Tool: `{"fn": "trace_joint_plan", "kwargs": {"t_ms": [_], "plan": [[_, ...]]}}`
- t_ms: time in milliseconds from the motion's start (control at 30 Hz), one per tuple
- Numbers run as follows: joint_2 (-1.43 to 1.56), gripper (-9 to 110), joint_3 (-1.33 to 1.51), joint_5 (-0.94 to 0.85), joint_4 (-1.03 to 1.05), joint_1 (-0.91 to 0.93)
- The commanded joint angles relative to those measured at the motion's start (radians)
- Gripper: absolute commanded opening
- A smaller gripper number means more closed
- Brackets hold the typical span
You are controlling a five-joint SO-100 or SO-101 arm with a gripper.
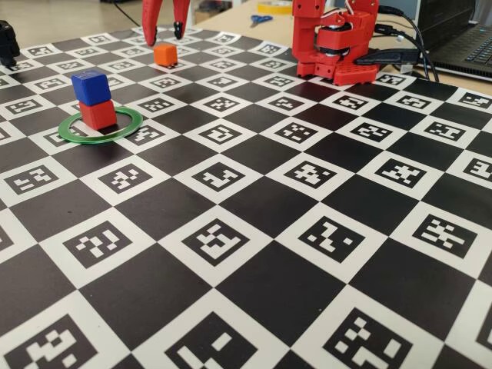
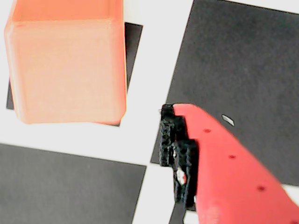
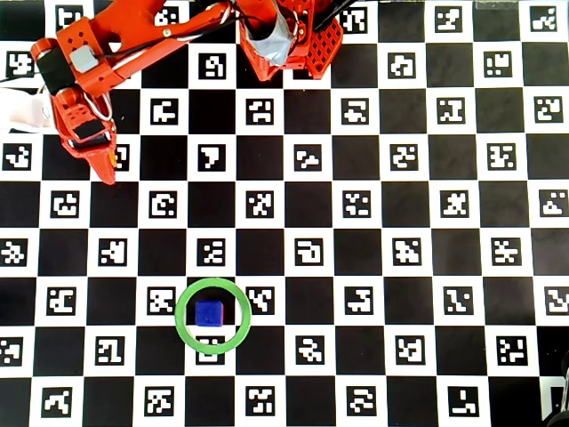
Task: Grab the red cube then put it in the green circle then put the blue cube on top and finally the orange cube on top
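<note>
Matte plastic orange cube [image 2: 67, 65]

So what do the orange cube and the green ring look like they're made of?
The orange cube looks like matte plastic: even colour, softly rounded edges, no glare in the wrist view. The green ring looks like thin flat plastic or card with a slight sheen; the pictures do not settle which.

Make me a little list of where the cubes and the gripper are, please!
red cube: inside the green circle
blue cube: stacked on the red cube
orange cube: on the board, apart from the stack, not stacked yet
gripper: open, fingertips still above the orange cube, empty
</note>
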Motion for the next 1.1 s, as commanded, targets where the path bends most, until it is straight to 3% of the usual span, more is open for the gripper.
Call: {"fn": "trace_joint_plan", "kwargs": {"t_ms": [0, 900, 1000, 1067], "plan": [[0.018, 40, -0.009, -0.005, -0.028, 0.009], [-0.040, 39, 0.002, 0.029, -0.110, -0.029], [-0.040, 35, 0.003, 0.029, -0.110, -0.029], [-0.040, 26, 0.003, 0.029, -0.110, -0.029]]}}
